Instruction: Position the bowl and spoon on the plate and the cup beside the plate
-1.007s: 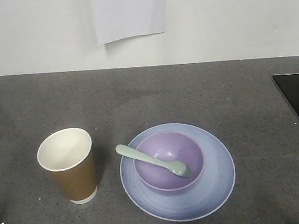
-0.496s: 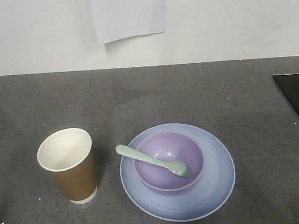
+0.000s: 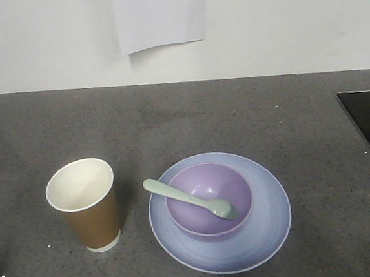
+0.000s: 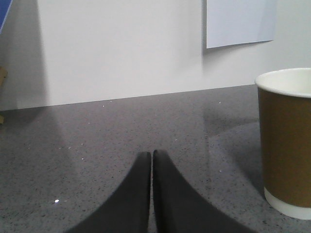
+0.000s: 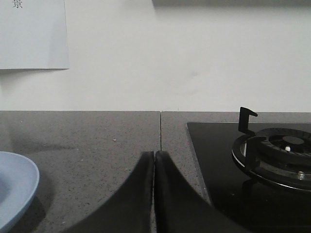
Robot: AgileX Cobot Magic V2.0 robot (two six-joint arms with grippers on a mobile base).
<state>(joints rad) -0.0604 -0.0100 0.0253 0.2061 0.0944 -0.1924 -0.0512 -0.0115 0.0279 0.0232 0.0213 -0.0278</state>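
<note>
I see the plate (image 3: 271, 234) left of my right gripper (image 5: 154, 158), carrying the bowl (image 3: 230, 176). The cup (image 3: 87, 208) stands upright right of my left gripper (image 4: 151, 156). The spoon (image 3: 183, 197) leans in the bowl. Both grippers' fingers are pressed together, empty.

A speckled dark grey surface (image 3: 247, 113) meets a plain white wall (image 3: 291, 19) bearing a taped paper sheet (image 3: 159, 14), with a black gas hob (image 5: 262, 160) at right.
</note>
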